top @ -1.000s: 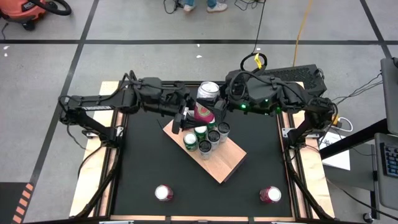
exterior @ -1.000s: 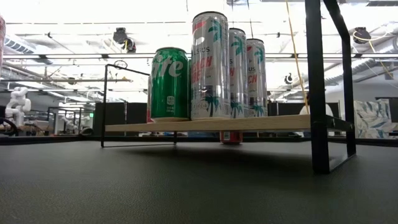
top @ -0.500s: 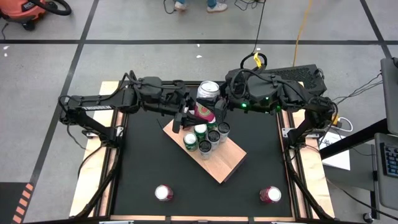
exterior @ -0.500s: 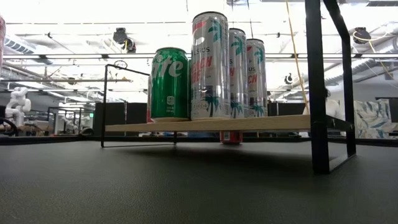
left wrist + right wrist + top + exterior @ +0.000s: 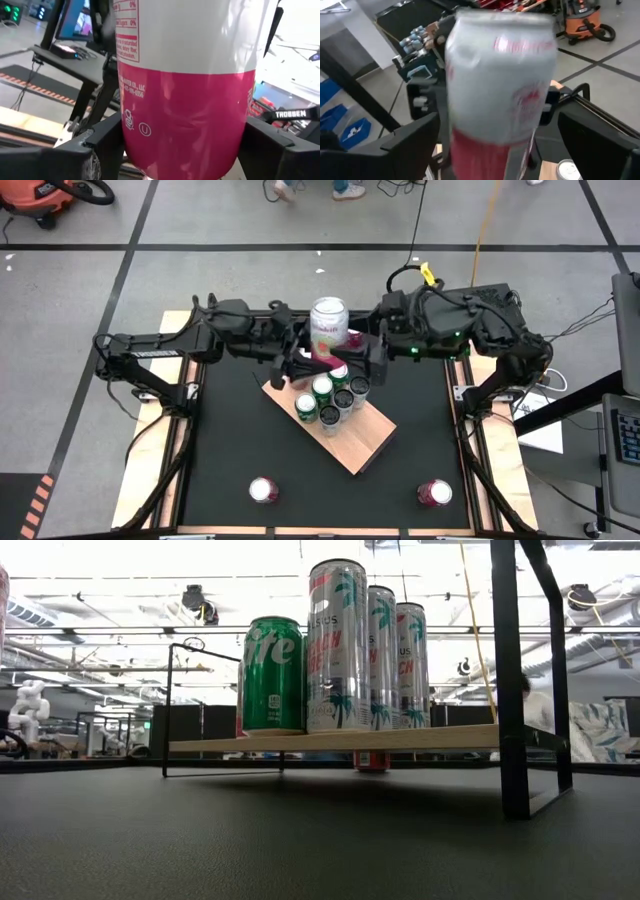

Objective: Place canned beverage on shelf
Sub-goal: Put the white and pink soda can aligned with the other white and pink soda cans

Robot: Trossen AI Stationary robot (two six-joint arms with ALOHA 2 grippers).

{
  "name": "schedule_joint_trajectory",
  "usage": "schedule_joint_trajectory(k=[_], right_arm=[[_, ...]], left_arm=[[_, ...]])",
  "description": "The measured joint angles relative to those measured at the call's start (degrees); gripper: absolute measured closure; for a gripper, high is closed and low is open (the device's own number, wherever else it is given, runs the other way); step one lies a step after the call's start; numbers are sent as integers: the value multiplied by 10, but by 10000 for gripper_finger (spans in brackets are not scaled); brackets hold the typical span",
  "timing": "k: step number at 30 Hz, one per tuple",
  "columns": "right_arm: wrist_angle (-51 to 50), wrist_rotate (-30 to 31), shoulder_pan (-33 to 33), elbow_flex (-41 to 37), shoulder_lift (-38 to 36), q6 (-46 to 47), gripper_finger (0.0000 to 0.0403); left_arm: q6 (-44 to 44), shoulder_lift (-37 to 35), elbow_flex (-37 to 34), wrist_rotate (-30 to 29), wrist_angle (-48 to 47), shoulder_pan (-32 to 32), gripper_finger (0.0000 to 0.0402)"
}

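Observation:
A white-and-pink can hangs high over the far end of the shelf, a tan board standing askew on the black table. My left gripper comes in from the table's left and is shut on the can. My right gripper comes from the right. It is open, with a finger on either side of the can and a gap to each. Several cans stand on their bases on the shelf's far end. In the low view these are a green can and tall silver ones. My left gripper pinches the can's pink lower part between its two fingers, one on each side. The fingers come about level from the table's left. The can stands nearly upright, lifted clear above the cans on the shelf.
Two more cans stand near the table's front edge, one at the left and one at the right. A red can shows under the shelf board. Black corner rods rise at the shelf's ends. People's feet pass beyond the table.
My right gripper has opened off the can and drawn back a little toward the table's right edge. The can stays in my left gripper, which has tipped upward, so the can's top has swung toward the far edge and the can stands more upright.

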Motion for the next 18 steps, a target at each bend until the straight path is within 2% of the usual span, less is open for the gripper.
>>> schedule_joint_trajectory(k=[18], right_arm=[[30,4,8,0,28,-1,30]], left_arm=[[17,0,0,-10,15,-1,106]])
